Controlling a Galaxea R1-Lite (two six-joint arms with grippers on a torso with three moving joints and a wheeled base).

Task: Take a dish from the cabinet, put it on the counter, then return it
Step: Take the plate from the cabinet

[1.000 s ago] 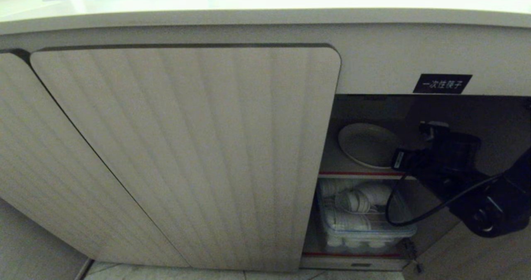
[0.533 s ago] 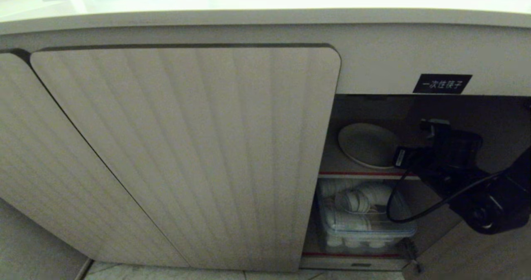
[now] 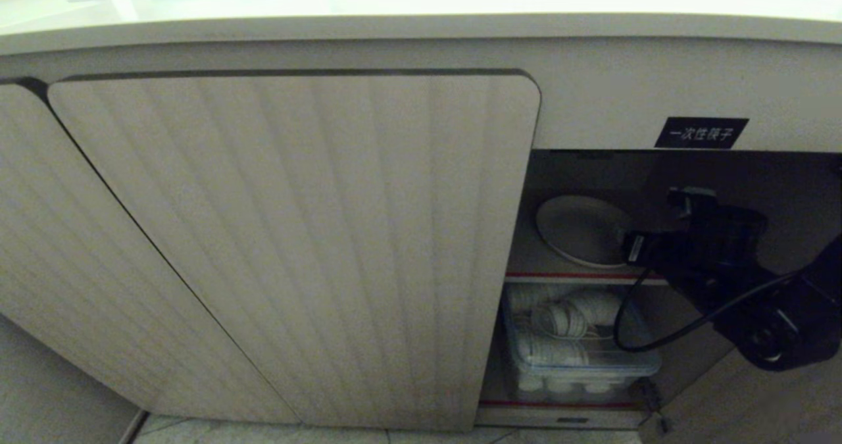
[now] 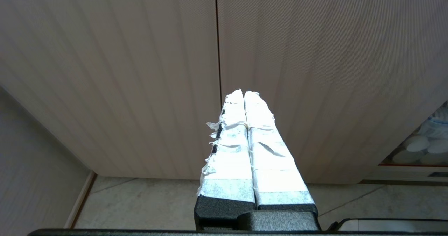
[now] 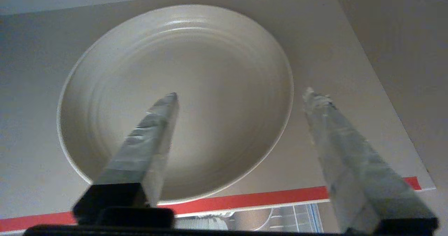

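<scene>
Dish: the dish [image 5: 175, 99] lies flat on the red-edged shelf [image 5: 266, 195] inside the cabinet [image 3: 296, 246], near the shelf's front edge, part of its rim hidden in the head view.
Right pincer: the right pincer [image 5: 239, 96] stands with fingers spread wide and holds nothing; one finger [image 5: 147, 141] hangs over the dish's well, the other [image 5: 346, 152] outside the rim, over bare shelf.
Risk, pull-out: a low finger may catch the raised rim and drag the dish toward the front edge and off it.
Risk, below: a dish going over the edge would land on the clear bin of stacked bowls and cups [image 3: 579, 352] underneath.
Risk, cable: the arm's black cable [image 3: 658, 339] loops by the opening; it may snag.
Left pincer: the left pincer [image 4: 244, 93] is pressed together, empty, before the closed ribbed door [image 4: 315, 71].
Worktop: the worktop [image 3: 395, 10] above carries no dish.
</scene>
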